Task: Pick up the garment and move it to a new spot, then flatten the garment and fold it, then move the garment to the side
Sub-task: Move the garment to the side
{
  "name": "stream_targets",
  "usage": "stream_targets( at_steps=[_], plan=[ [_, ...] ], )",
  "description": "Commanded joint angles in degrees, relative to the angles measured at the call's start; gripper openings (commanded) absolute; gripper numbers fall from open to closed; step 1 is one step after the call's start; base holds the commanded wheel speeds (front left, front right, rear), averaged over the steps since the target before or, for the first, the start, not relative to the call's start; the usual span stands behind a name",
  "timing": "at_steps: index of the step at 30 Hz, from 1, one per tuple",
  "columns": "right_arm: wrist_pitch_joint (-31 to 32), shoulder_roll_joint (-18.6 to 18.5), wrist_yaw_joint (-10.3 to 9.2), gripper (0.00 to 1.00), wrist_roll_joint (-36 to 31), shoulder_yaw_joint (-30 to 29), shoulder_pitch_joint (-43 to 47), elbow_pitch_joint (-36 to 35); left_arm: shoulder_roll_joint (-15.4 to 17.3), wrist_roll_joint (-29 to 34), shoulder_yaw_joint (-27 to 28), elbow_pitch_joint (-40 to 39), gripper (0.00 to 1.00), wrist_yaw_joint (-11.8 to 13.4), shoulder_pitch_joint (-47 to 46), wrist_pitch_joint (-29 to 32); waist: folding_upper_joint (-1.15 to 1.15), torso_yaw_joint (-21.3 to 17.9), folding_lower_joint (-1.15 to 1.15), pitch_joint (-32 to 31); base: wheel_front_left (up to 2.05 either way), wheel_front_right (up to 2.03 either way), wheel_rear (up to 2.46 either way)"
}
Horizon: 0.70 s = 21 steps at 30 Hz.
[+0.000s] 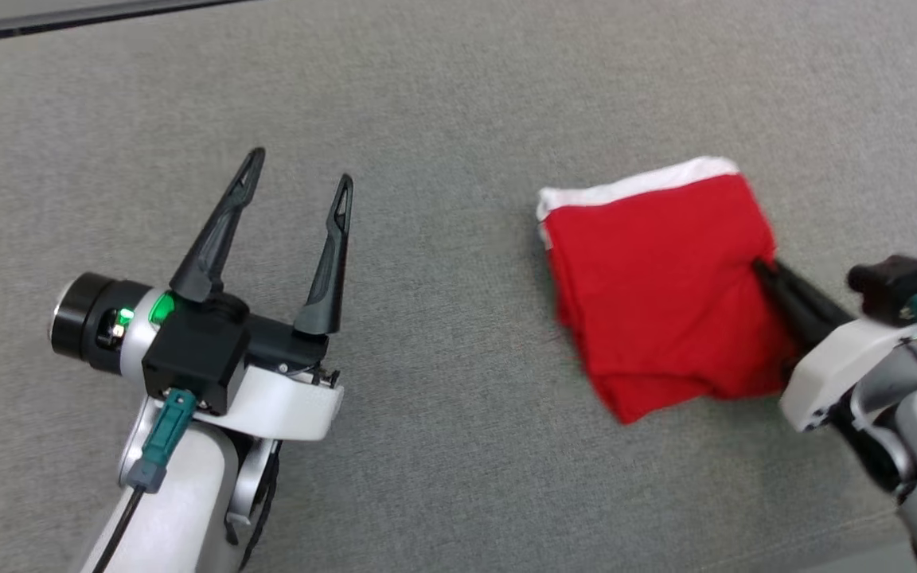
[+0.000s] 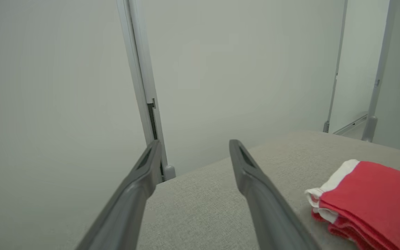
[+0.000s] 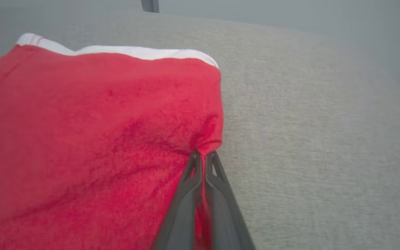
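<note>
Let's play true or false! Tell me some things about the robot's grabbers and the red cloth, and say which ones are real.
1. The red garment is folded into a stack. True.
2. The left gripper is pinching the red garment. False: it is open, holds nothing and is well apart from the garment.
3. The right gripper is shut on the garment's edge. True.
4. The garment has a blue band. False: it has a white band along one edge.
5. The garment lies on a wooden floor. False: it lies on a grey fabric surface.
</note>
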Motion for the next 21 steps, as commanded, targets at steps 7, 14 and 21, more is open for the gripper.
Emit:
stream_targets(
  at_steps=[7,14,21],
  plan=[
    [-7.7,-10.8,-0.13,0.00,0.8,-6.2,-11.9,13.7,0.7,2.9,-4.1,-2.3,1.00,-3.8,-9.4,3.1,0.00,-5.0,0.00,12.4,0.00,0.00,0.00],
    [-12.4,-14.5,-0.14,0.00,1.3,-11.5,-19.1,24.2,-0.3,4.2,-6.4,-1.9,1.00,-5.3,-14.7,3.2,0.00,-2.9,0.00,17.6,0.00,0.00,0.00],
    [-16.0,-12.3,-0.14,1.00,1.3,-14.7,-23.3,33.1,-0.4,3.9,-6.6,-0.1,1.00,-5.1,-16.4,1.8,0.00,-1.9,0.00,19.2,0.00,0.00,0.00]
  ],
)
